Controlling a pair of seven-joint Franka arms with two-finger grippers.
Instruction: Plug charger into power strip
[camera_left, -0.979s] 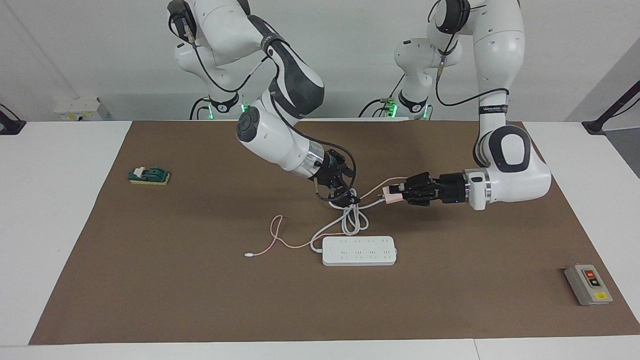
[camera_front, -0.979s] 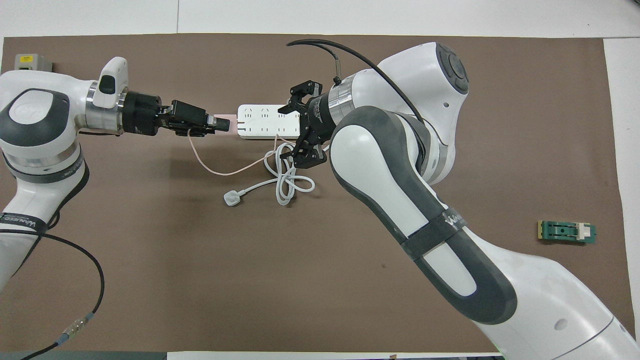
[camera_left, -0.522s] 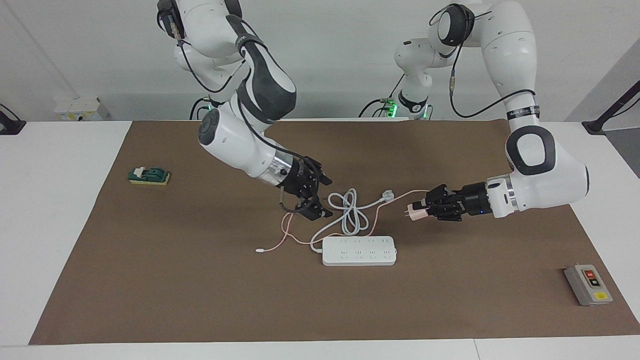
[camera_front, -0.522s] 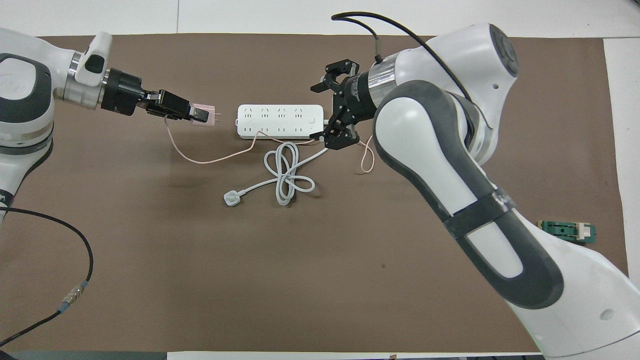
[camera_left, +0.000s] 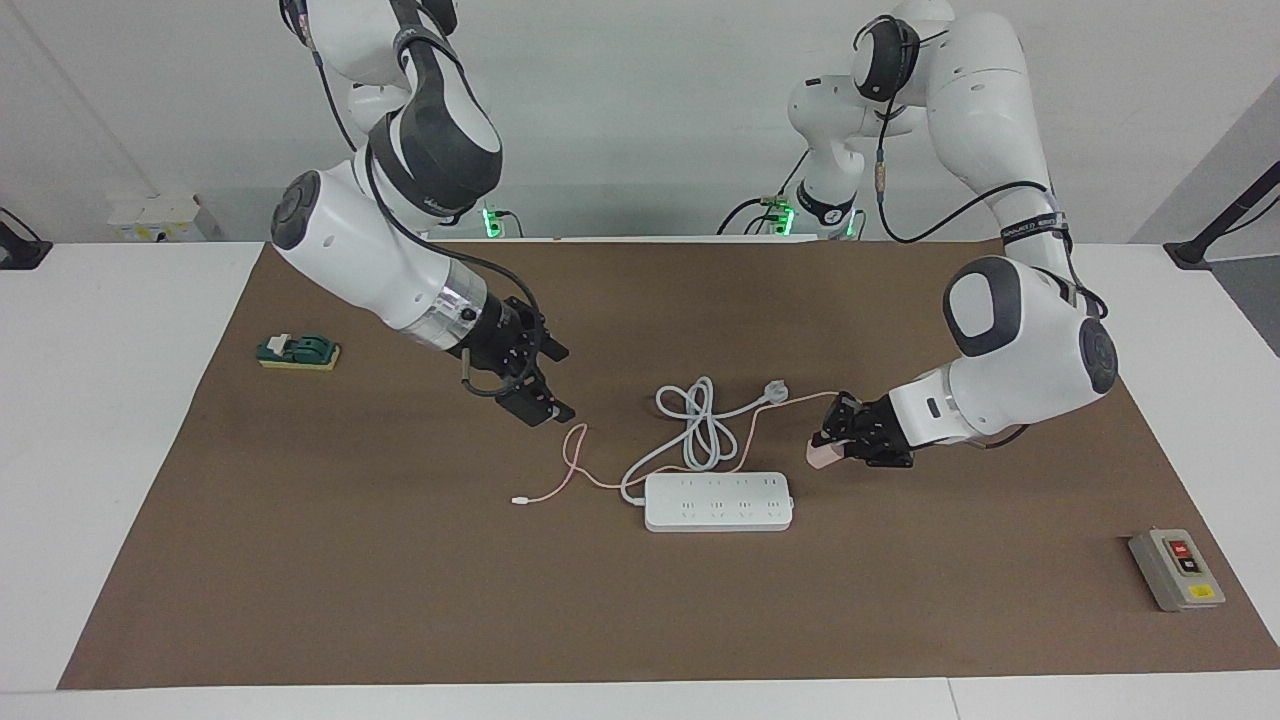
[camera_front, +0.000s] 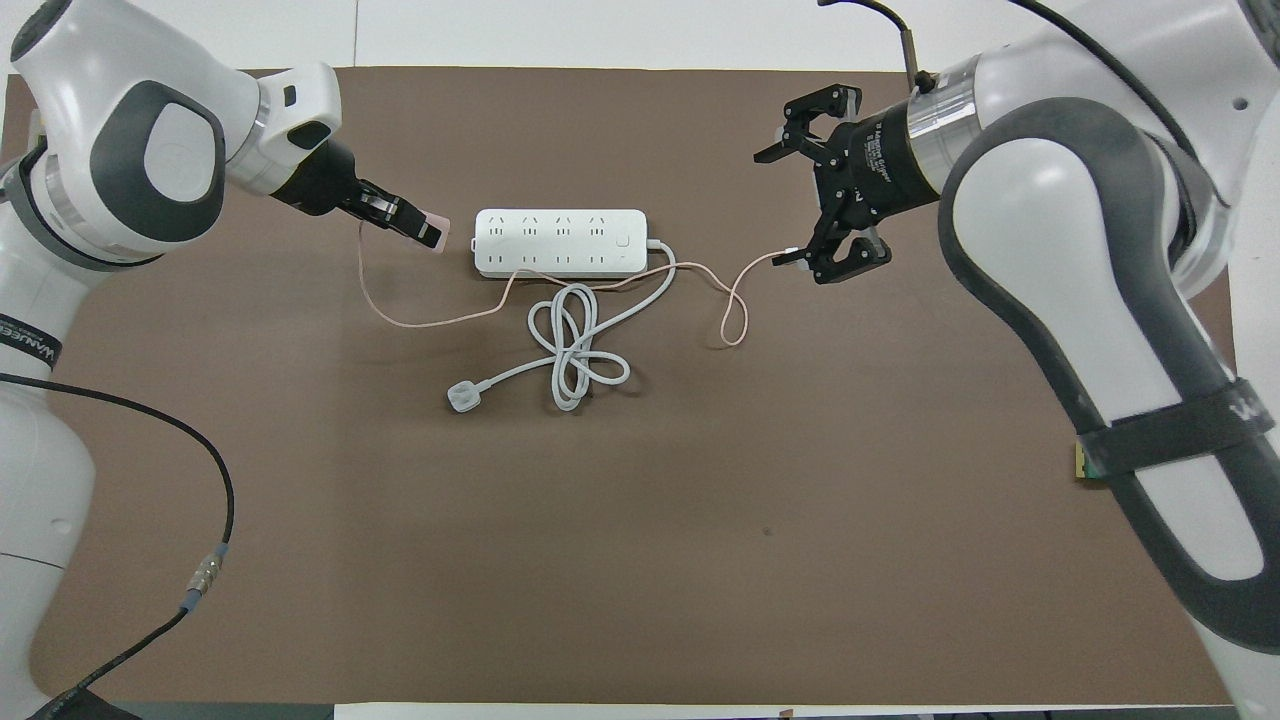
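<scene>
Pale-pink cube charger (camera_left: 821, 455) sits clamped in the left pincer (camera_left: 832, 444) just beside the flat white power strip (camera_left: 718, 501), we judge for insertion; right pincer (camera_left: 537, 392) hangs open, empty.

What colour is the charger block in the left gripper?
Pale pink: the charger shows best in the facing view, pinched in the left gripper.

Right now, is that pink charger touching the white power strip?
Apart. The facing view shows bare mat between the charger, held in the left hand, and the power strip; the overhead view shows that gap too.
</scene>
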